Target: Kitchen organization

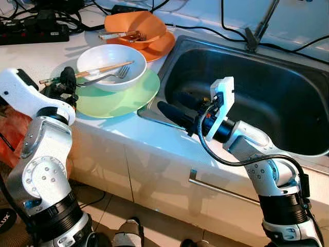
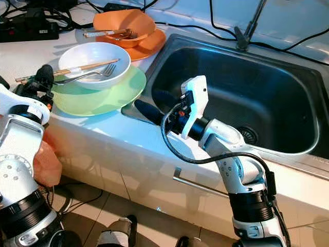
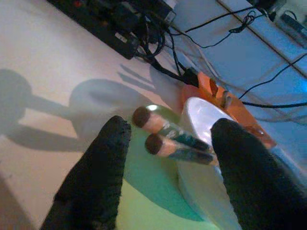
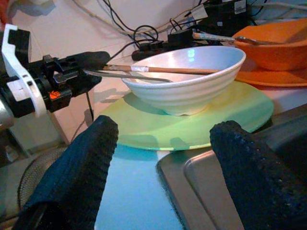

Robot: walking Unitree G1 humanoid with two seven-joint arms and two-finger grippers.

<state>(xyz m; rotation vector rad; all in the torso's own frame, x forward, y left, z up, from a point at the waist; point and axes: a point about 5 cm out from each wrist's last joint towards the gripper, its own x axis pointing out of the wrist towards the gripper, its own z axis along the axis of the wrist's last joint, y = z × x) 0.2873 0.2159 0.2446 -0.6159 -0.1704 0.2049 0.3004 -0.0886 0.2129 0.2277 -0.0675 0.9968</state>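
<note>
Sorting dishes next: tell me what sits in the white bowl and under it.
Chopsticks and a fork rest in the white bowl. Under it lies a green plate; the plate's middle is covered.

White bowl (image 1: 112, 66) on green plate (image 1: 123, 96), chopsticks (image 1: 97, 70) and fork (image 1: 110, 75) inside
</note>
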